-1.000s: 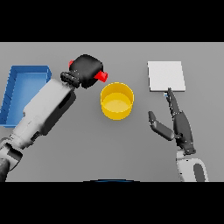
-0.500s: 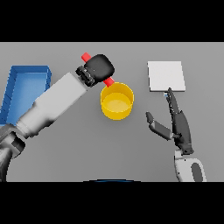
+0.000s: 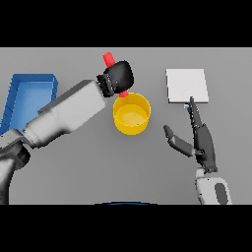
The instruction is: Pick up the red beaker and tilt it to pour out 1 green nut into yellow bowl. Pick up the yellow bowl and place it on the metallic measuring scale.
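Observation:
My left hand (image 3: pixel 118 77) is shut on the red beaker (image 3: pixel 109 59), which it holds tilted just above the far left rim of the yellow bowl (image 3: pixel 131 114). One red end of the beaker shows above the hand and another at the bowl's rim; the hand hides its middle. No green nut is visible. The yellow bowl stands on the table's middle. The metallic measuring scale (image 3: pixel 186 85), a pale square plate, lies at the right rear. My right hand (image 3: pixel 201 140) rests open to the right of the bowl, fingers pointing toward the scale.
A blue tray (image 3: pixel 27 98) stands at the left side of the grey table (image 3: pixel 98 167), behind my left forearm.
My left hand has carried the red beaker rightward to the bowl and tilted it further over the rim. The right hand has not moved.

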Motion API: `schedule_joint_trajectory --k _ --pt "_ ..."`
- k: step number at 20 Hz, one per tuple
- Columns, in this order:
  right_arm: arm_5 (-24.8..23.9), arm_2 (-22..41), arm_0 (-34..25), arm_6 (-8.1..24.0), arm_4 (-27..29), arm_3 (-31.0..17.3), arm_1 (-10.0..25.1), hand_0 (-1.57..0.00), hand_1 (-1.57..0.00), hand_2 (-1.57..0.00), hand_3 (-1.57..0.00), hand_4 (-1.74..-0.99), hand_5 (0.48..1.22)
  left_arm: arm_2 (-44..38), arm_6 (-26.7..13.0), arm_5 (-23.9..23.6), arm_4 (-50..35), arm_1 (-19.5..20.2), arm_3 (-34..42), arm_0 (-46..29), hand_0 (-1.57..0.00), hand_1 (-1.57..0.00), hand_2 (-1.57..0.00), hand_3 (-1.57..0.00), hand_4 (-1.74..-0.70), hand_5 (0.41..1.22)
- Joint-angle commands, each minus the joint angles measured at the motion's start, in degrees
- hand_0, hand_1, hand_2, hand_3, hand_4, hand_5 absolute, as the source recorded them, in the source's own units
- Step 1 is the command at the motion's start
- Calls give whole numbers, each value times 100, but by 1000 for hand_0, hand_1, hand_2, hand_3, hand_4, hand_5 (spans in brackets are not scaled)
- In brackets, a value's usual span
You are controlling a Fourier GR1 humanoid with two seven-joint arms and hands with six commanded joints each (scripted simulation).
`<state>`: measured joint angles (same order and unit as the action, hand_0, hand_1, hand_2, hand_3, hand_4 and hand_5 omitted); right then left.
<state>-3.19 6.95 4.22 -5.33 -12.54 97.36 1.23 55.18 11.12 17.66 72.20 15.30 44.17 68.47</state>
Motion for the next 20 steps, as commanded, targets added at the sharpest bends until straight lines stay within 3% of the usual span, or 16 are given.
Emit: schedule_joint_trajectory --k 1,8,13,16,18,20 --pt "-25 19 -16 52 -22 -72 -51 1 1 1 1 -1130 565 135 26 4 122 6 25 24 -1571 -1571 -1571 -1563 -1736 1221" --pt "22 -33 79 -88 21 22 54 1 1 1 1 -1130 577 664 160 -197 715 -88 -146 439 -1571 -1571 -1571 -1569 -1733 1221" --pt "-27 -11 -8 20 -32 -7 14 1 1 1 1 -1138 565 784 576 -233 982 -88 -401 1422 -1571 -1571 -1571 -1570 -1729 1221" --pt "-36 39 14 -38 -95 -3 2 1 1 1 1 -1130 554 310 574 -373 767 170 -812 1944 -1571 -1571 -1571 -1571 -1724 1221" --pt "-3 54 -23 -2 -47 57 -12 1 1 1 1 -1128 554 -91 424 -591 583 363 -1193 2257 -1571 -1571 -1571 -1571 -1720 1221" --pt "121 59 10 -76 75 32 -2 1 1 1 1 -1105 559 -678 159 -493 202 530 -1684 2533 -1571 -1571 -1571 -1571 -1725 1221"
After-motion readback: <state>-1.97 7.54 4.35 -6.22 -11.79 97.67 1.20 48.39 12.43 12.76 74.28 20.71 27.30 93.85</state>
